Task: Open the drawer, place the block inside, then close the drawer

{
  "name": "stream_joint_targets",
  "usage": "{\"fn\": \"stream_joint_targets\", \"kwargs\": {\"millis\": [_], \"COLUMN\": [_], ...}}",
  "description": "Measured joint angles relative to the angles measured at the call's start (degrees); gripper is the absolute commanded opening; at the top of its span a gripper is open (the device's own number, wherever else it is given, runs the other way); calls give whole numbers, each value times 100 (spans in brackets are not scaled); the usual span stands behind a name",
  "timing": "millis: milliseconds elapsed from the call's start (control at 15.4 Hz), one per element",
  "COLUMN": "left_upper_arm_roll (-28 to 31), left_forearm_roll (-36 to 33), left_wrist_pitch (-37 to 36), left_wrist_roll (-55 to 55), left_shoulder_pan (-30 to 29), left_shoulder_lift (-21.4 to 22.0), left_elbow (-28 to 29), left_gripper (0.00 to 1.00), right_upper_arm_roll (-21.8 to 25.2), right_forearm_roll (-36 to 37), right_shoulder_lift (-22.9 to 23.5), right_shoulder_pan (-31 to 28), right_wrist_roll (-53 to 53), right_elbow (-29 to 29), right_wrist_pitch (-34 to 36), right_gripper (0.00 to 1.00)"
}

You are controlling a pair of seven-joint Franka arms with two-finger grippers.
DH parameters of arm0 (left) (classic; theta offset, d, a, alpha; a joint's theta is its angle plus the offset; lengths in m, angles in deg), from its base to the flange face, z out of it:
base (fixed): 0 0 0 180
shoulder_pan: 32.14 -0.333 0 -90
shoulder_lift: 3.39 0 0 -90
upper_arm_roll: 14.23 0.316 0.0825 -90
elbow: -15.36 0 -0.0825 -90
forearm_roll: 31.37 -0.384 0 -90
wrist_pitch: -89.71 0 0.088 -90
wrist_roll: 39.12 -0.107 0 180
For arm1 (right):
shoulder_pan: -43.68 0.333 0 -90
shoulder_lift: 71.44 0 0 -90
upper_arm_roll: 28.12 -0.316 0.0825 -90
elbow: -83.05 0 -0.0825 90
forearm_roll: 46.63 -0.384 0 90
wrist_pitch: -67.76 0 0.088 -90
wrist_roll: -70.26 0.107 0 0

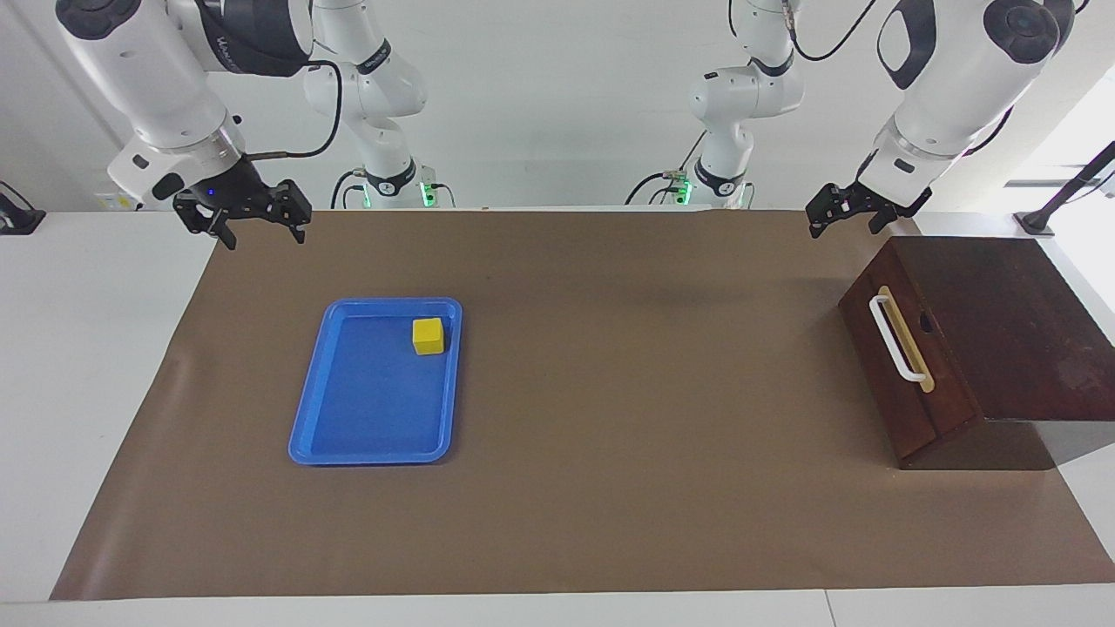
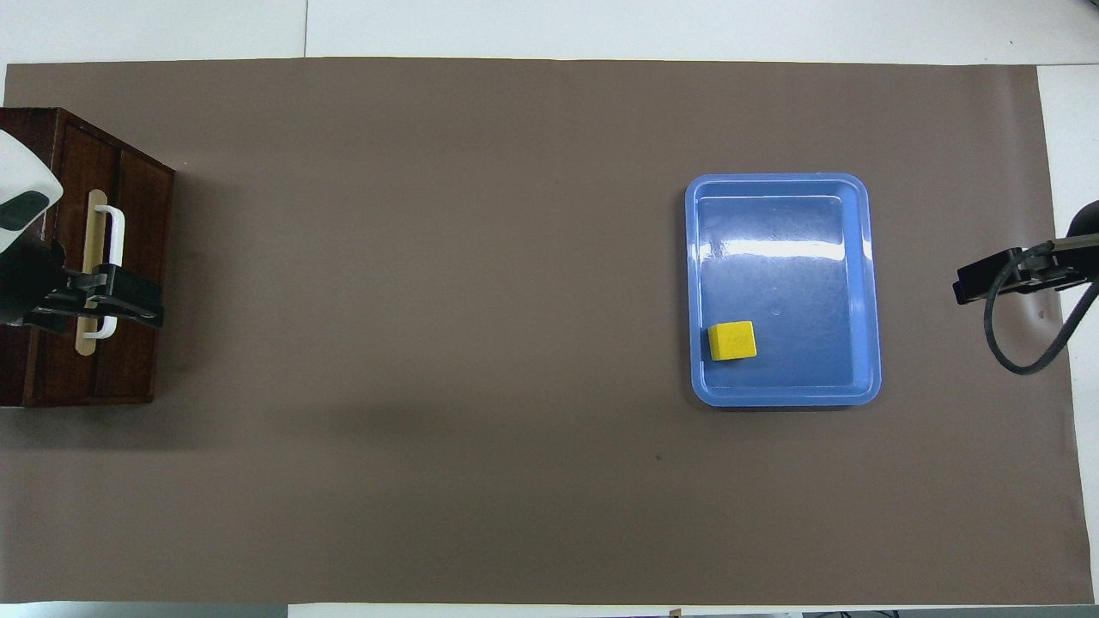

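Facing view
Table point(image 1: 96, 348): white, overlaid by a brown paper mat point(image 1: 610, 435) that runs almost from one end to the other.
Drawer point(image 1: 906, 348): pushed in, flush with its dark wooden box point(image 1: 1010, 322), which sits at the left arm's end of the table; white bar handle point(image 1: 895, 338) on a tan strip across the front.
Block point(image 1: 428, 336): yellow cube inside the blue tray point(image 1: 376, 453), in the tray corner nearest the robots and toward the left arm's end – well apart from the drawer.
Left pincer point(image 1: 843, 222): in the air above the box's handle side, touching nothing; jaws released, nothing between them.
Right pincer point(image 1: 261, 228): hangs over the middle of the mat's edge at the right arm's end, away from the tray; jaws spread, empty.
Writing: a few letters on the right arm's dark cover, too small to read.

Overhead view
Left pincer point(image 2: 107, 300): overlaps the handle point(image 2: 113, 257) as seen from above, yet the facing view shows it raised and clear.
Right pincer point(image 2: 987, 279): only its tip shows, at the mat edge, with a black cable point(image 2: 1013, 343) looping below.
Block point(image 2: 732, 340): rests on the tray floor close to the rim point(image 2: 873, 283) – the tray holds nothing more.
Drawer point(image 2: 129, 275): closed.
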Motion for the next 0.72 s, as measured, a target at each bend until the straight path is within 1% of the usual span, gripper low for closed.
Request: {"fn": "stream_joint_targets", "kwargs": {"millis": [716], "left_upper_arm_roll": [0], "left_forearm_roll": [0], "left_wrist_pitch": [2], "left_wrist_roll": [0], "left_shoulder_pan": [0], "left_shoulder_lift": [0], "left_elbow": [0], "left_gripper": [100], "right_upper_arm_roll": [-1], "right_forearm_roll": [0], "right_shoulder_lift": [0], "right_shoulder_pan": [14], "right_wrist_roll": [0], "right_elbow": [58], "right_wrist_pitch": [-150], "right_gripper": [100]}}
